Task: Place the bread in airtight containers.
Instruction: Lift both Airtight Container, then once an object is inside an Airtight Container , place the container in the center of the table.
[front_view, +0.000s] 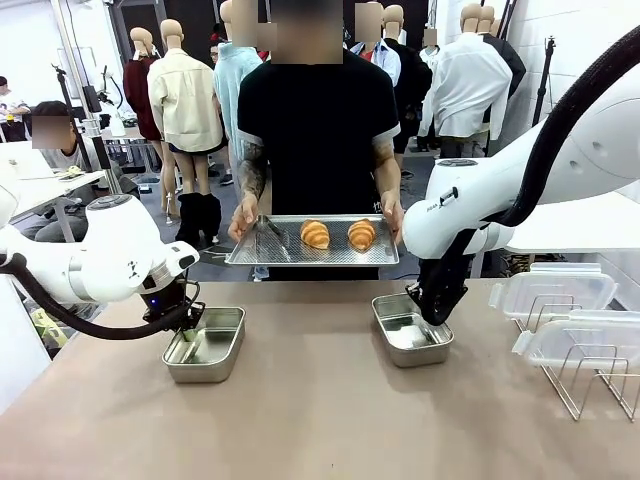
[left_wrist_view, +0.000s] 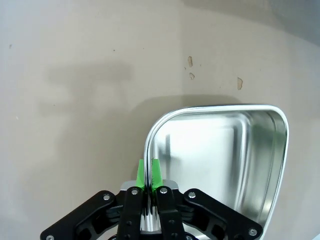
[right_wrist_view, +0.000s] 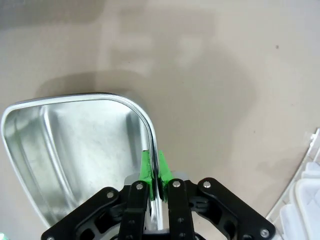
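My left gripper squeezes the rim of the left pan, my right gripper the rim of the right pan. Both pans are bare inside. The two bread rolls lie on a tray that a person holds.

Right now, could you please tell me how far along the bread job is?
Done: the lids are off, resting on the rack. In hand: the left fingers are shut on the left container's rim, the right fingers on the right container's rim. Left: both containers are empty, the two bread rolls lie on the tray the person holds, and no lid is on.
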